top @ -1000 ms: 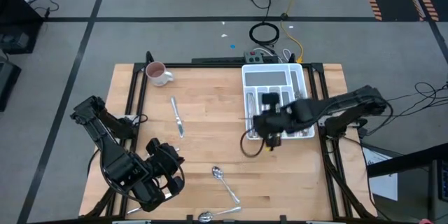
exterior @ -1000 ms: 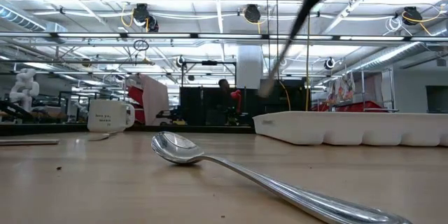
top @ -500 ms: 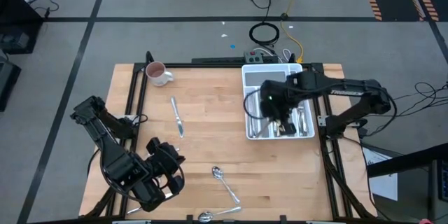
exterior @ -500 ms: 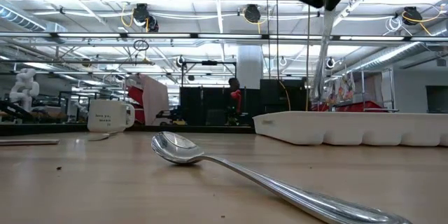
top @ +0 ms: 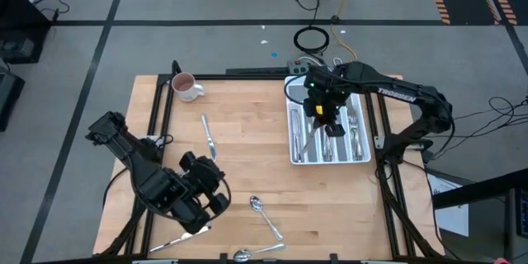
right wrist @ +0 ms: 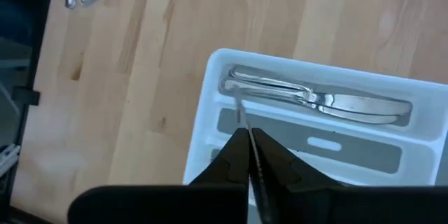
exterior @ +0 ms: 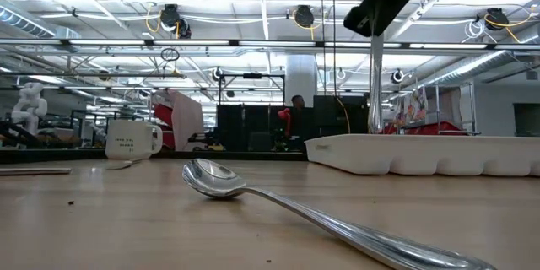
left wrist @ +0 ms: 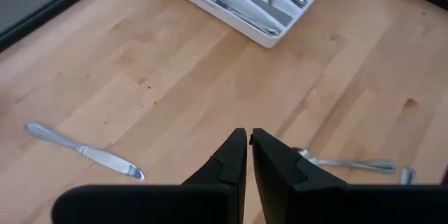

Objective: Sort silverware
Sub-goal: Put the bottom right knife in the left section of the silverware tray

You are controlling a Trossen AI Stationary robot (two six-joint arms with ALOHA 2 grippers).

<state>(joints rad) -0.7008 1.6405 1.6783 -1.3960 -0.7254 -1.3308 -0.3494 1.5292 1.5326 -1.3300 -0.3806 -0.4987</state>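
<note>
Utensil [exterior: 375, 84] upright, over tray [exterior: 422, 153]

Bright even overhead light, soft shadows, sharp near spoon [exterior: 337, 218]

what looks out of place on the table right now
A few slim silver utensils lie loose outside the white compartmented plastic tray: a knife mid-table and a spoon near the front edge. Nothing looks spilled or damaged.

A pale wooden counter [top: 247, 165] carries a white tray [top: 294, 140] at its right side, a mug [top: 185, 87] at the far left corner, a knife [top: 209, 137] between them, and a spoon [top: 266, 217] near the front edge.
</note>
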